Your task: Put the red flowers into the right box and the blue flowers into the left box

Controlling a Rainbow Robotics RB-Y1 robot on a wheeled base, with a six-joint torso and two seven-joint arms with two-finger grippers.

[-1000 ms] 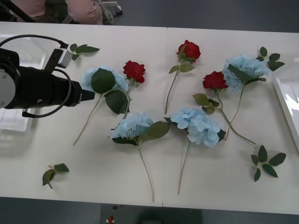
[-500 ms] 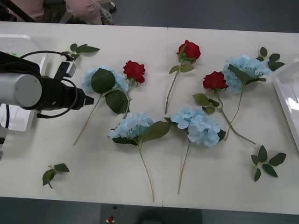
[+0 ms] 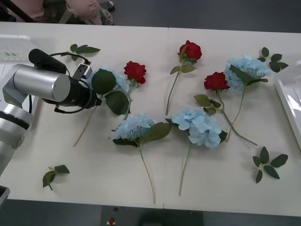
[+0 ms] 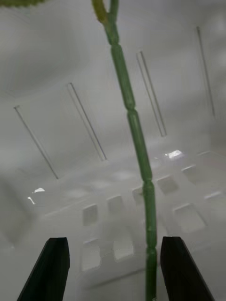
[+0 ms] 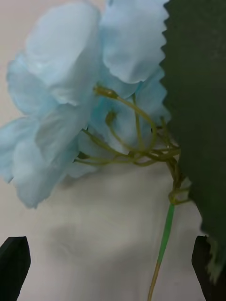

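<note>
Nearest, along the front of the white table point(image 3: 94, 188), two pale-blue artificial hydrangeas point(image 3: 134, 127) lie side by side with their long stems pointing toward the robot. Further back on the left, the left gripper point(image 5: 110, 268) hangs with its black fingers point(image 5: 14, 256) spread wide and holding nothing, just above the thin green stem under a third blue hydrangea head point(image 3: 101, 80). Three deep-red artificial roses point(image 3: 135, 71) lie beyond, across the middle and right. At the right edge sits the shallow white plastic right box point(image 3: 289, 101); the left box point(image 3: 14, 47) is at the far left. The right gripper point(image 4: 110, 268) is open above a white slotted tray, a green stem point(image 4: 136, 141) between its fingers, apparently not pinched.
</note>
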